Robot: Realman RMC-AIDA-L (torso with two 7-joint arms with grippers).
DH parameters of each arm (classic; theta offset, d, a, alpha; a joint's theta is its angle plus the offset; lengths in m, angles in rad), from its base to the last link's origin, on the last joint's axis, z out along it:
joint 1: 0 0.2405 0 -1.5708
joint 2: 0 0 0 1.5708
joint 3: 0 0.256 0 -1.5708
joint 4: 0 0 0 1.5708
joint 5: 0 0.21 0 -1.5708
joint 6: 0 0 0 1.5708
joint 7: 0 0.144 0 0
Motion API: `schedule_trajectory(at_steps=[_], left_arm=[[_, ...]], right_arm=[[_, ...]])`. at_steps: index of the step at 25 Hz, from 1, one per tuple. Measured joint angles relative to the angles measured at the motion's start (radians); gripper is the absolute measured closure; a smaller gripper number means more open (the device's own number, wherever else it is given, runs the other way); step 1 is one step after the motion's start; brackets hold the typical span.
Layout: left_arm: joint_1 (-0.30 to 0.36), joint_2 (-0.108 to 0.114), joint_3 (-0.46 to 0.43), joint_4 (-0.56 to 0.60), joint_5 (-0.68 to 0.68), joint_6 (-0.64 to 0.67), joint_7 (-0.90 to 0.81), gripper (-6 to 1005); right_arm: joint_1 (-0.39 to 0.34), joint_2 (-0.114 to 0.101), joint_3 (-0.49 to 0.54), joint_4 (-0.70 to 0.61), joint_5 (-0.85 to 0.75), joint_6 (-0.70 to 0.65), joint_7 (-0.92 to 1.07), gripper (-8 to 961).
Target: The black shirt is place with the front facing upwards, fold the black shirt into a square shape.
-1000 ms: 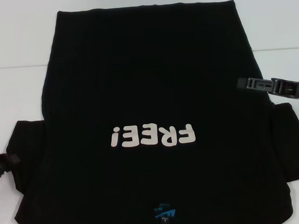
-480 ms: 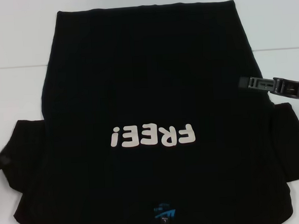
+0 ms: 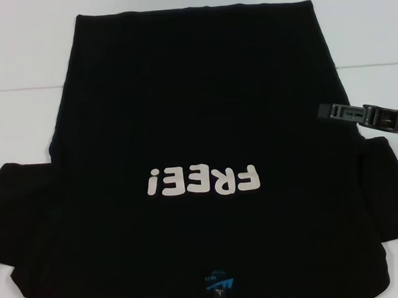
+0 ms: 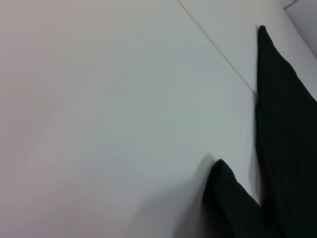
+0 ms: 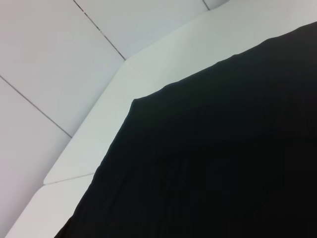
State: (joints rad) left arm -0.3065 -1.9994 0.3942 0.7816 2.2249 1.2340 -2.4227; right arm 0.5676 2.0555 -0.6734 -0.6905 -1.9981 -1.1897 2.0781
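Observation:
The black shirt (image 3: pixel 197 122) lies flat on the white table, front up. Its pale "FREE!" lettering (image 3: pixel 204 181) reads upside down from the head view, and the blue neck label (image 3: pixel 218 283) is at the near edge. Both sleeves are spread out to the sides. My right gripper (image 3: pixel 324 110) reaches in from the right, level over the shirt's right side just above the right sleeve (image 3: pixel 391 191). My left gripper does not show in any view. The left wrist view shows a sleeve tip (image 4: pixel 233 198) beside the shirt's side edge (image 4: pixel 287 124). The right wrist view looks down on the shirt's hem corner (image 5: pixel 143 106).
The white table (image 3: pixel 21 119) has a thin seam line (image 3: pixel 19 88) running across it behind the sleeves. The right wrist view shows the table's far edge (image 5: pixel 84 148) and pale floor tiles beyond. Bare table lies left of the shirt (image 4: pixel 124 99).
My left gripper, at the left sleeve by the picture's left edge, has drawn back out of the head view. The left sleeve now lies spread farther left. The right gripper has hardly moved.

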Motion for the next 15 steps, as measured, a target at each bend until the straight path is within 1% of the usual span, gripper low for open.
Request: schedule_trajectory(at_steps=[4,7,8,9,12,14,15], left_arm=[[-0.004,0.003,-0.021,0.003,0.001,-0.009,-0.007,972],[-0.015,0.015,-0.018,0.001,0.003,0.014,-0.010,972],[-0.023,0.023,-0.019,0.008,0.003,0.060,-0.023,972],[-0.023,0.023,-0.019,0.008,0.003,0.060,-0.023,972],[-0.044,0.033,-0.021,0.037,-0.005,0.166,-0.066,972],[-0.069,0.029,-0.023,0.070,-0.014,0.246,-0.101,971],[-0.078,0.026,-0.022,0.078,-0.015,0.264,-0.108,971]], right_arm=[[0.000,0.000,0.000,0.001,0.005,0.000,-0.004,36],[0.000,0.000,0.000,0.001,0.006,0.000,-0.003,36],[0.000,-0.001,0.000,0.001,0.006,-0.001,-0.002,37],[0.000,-0.001,0.000,0.001,0.006,-0.003,-0.001,37],[0.000,-0.001,0.000,0.001,0.006,-0.007,0.002,38],[0.000,-0.002,-0.001,0.002,0.006,-0.007,0.004,38],[0.000,-0.002,-0.001,0.002,0.006,-0.007,0.004,38]])
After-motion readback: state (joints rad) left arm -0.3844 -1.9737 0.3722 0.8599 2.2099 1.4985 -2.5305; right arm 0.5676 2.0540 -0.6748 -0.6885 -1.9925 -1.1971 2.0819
